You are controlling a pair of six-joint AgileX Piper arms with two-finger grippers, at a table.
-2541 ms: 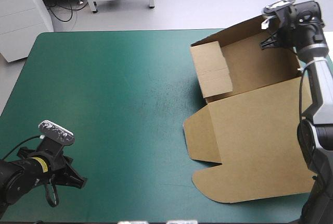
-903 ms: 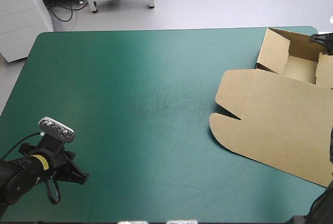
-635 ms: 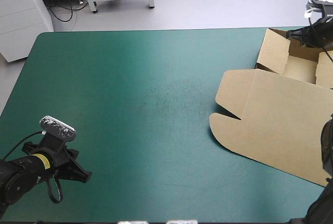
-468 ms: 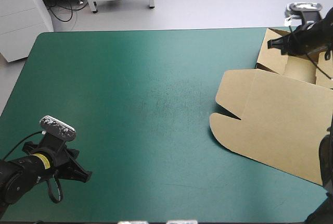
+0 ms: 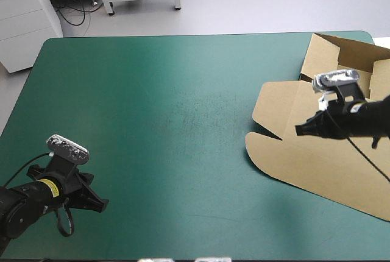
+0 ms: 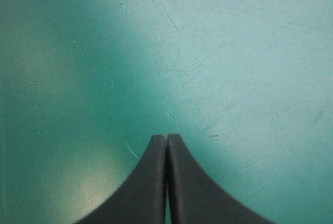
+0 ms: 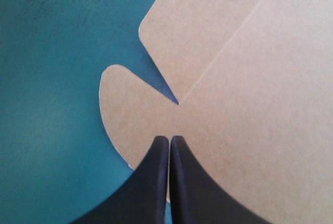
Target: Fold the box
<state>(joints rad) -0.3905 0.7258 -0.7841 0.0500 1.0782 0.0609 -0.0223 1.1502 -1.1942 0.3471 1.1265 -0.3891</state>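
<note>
- Right jaws pressed together, empty, over the box's flat lid near its notched tab, probably to work that edge.
- Left jaws likewise together, empty, parked over bare surface.
- Box: surface's right side, tray walls raised.

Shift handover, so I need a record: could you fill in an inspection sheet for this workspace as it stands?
surface: teal-green cover, faint scuffs, bare at the middle.
job's things: box, walls raised at the table's far right corner, lid flat toward the near edge.
clutter: nothing seen.
hands: left hand shut, empty, over bare cover near the left near corner; right hand shut, empty, over the lid's flap by its notch; contact cannot be told.
cables: a tangle on the floor beyond the far left corner, besides the robot's own.
surroundings: white drawer unit and white frame beyond the table's far left corner.
</note>
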